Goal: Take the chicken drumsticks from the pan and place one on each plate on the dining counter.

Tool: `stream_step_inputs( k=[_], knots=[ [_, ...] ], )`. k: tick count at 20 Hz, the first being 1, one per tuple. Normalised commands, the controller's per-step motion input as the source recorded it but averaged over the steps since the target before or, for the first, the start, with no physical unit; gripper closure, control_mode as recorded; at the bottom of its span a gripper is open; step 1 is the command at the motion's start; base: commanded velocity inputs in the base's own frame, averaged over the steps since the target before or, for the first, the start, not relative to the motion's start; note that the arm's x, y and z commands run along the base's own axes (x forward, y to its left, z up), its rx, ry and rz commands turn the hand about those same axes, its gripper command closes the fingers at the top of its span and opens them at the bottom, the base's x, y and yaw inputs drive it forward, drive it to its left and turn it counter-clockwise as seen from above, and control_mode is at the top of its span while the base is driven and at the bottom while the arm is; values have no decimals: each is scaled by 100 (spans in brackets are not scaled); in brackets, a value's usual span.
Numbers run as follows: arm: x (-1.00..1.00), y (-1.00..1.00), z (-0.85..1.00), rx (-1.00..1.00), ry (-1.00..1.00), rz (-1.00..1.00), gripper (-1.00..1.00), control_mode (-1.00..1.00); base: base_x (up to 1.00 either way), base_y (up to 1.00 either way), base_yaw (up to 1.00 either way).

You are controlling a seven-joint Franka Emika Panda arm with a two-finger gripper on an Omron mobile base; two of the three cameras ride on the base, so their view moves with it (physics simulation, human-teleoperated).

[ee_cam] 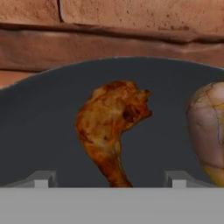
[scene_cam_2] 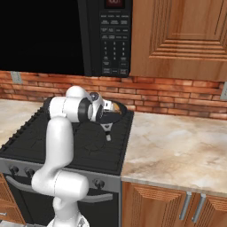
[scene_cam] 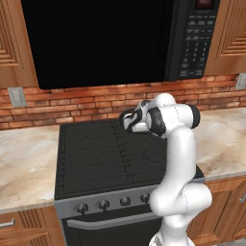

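gripper [ee_cam: 107,180]: fingers spread apart, set astride brown drumstick [ee_cam: 111,127] | pale drumstick [ee_cam: 209,127] seen alongside | pan [ee_cam: 39,131] at stove's [scene_cam: 91,158] back right corner

A black stove [scene_cam: 96,153] with ribbed grates stands between two stretches of marbled beige counter [scene_cam_2: 177,150] below a brick wall, and on its back right corner sits the dark pan [scene_cam_2: 116,116], handle toward the front, with two chicken drumsticks [ee_cam: 111,127] lying in it.

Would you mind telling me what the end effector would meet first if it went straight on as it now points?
Most likely the reddish-brown drumstick lying in the pan, centred between the open end effector fingertips.
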Motion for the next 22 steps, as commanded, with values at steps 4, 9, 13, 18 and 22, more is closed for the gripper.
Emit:
stream_step_inputs(
  k=[4,9,13,18,22],
  knots=[
    [3,0,-39,5,0,0,100,-100,0,0,0],
    [-4,0,-45,8,0,0,100,-100,0,0,0],
    [0,0,-47,6,0,0,100,-100,0,0,0],
    [-72,-12,-13,16,-9,-1,100,-100,0,0,0],
    [-100,-7,3,19,-15,0,100,-100,0,0,0]
  ],
)
